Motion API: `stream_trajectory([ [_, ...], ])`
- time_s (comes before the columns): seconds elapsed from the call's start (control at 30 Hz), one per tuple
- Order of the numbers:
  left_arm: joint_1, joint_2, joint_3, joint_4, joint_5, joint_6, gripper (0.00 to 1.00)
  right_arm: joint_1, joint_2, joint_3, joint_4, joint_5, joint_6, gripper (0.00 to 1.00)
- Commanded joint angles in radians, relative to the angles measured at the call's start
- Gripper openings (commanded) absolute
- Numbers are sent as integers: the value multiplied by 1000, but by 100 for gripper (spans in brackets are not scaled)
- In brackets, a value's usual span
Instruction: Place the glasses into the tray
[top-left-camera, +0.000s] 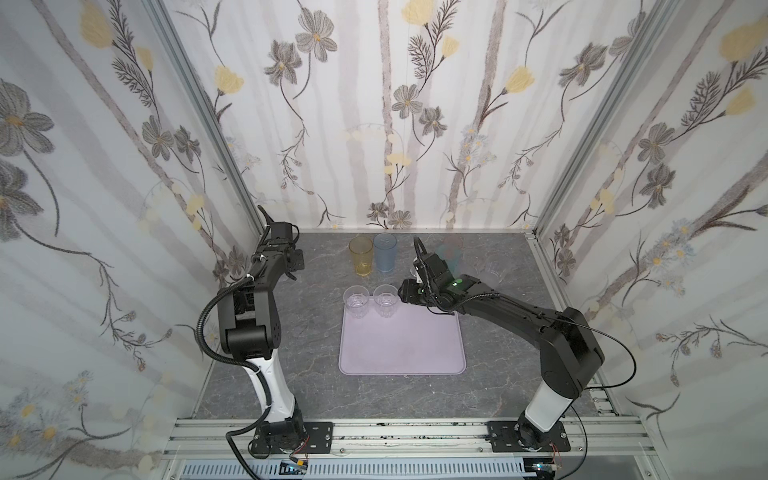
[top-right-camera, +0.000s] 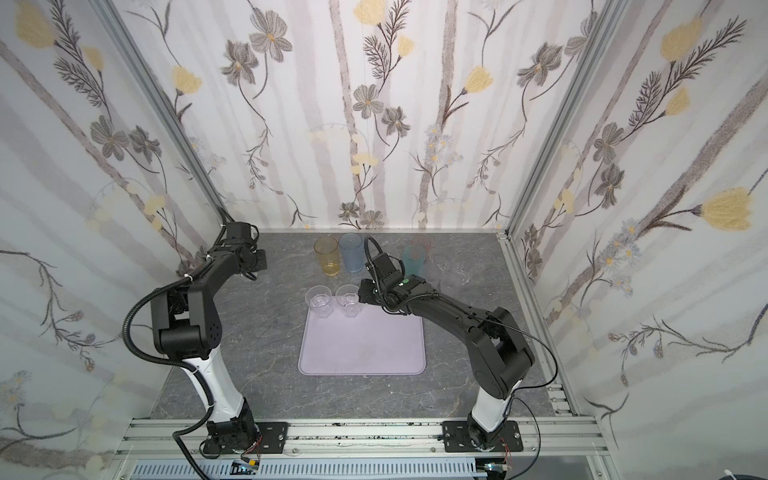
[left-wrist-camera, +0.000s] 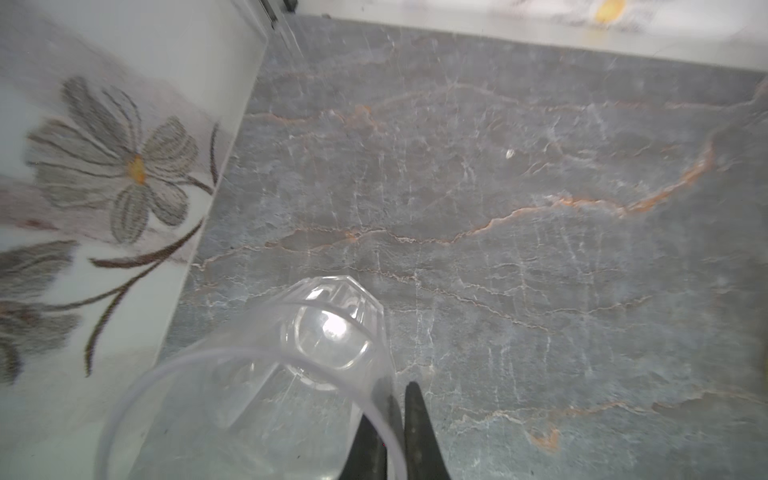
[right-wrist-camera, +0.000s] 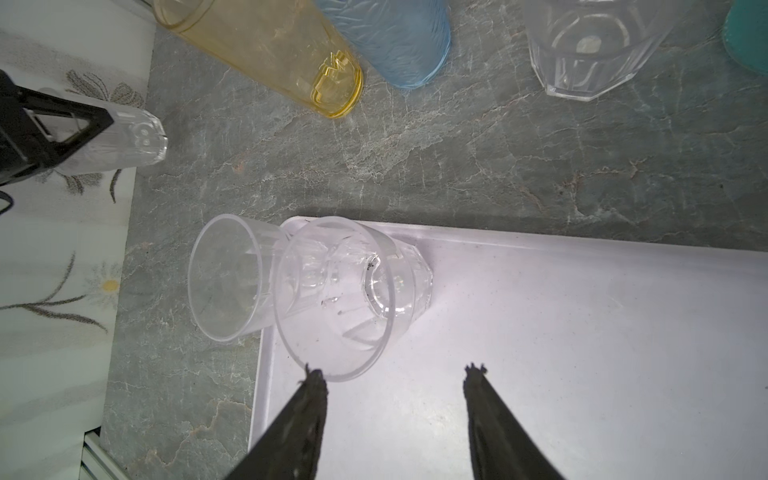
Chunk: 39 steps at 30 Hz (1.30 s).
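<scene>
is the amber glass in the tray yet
No, the amber glass stands on the grey table behind the tray, beside the blue glass.

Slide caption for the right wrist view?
Right gripper, fingers open, over the pale lilac tray by two short clear tumblers; tall amber tumbler and tall blue tumbler beyond.

Open over the tray's near half
Blocked at far edge by clear glasses and right arm, behind that by amber glass and blue glass; open on table at left
</scene>
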Motion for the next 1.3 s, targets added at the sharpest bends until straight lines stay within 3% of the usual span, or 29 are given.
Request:
stream_trajectory([
  [0.0,-35,-112,-16,5,-25,-47,0,-5,-26,-2,27,22,7,54],
  [0.17,-166,-297,-37,-70,-55,-133,0,-50,-72,-16,14,3,11,54],
  [0.33,-436,-384,-8,-154,-102,-261,0,-112,-154,-52,-21,21,-4,54],
  [0.4,-573,-371,29,-188,-119,-298,0,-143,-203,-85,-20,42,-8,54],
  [0.57,-803,-298,105,-194,-59,-411,0,-216,-283,-136,-26,62,-13,54],
  [0.7,-932,-155,159,-192,5,-446,0,-260,-324,-165,-41,83,-32,54],
  [0.8,-971,-66,185,-190,40,-451,0,-289,-351,-216,-29,85,-26,54],
  [1.07,-972,110,253,-181,95,-422,0,-296,-339,-315,28,40,-10,54],
  [1.27,-972,172,240,-180,106,-410,0,-296,-327,-366,75,29,9,54],
])
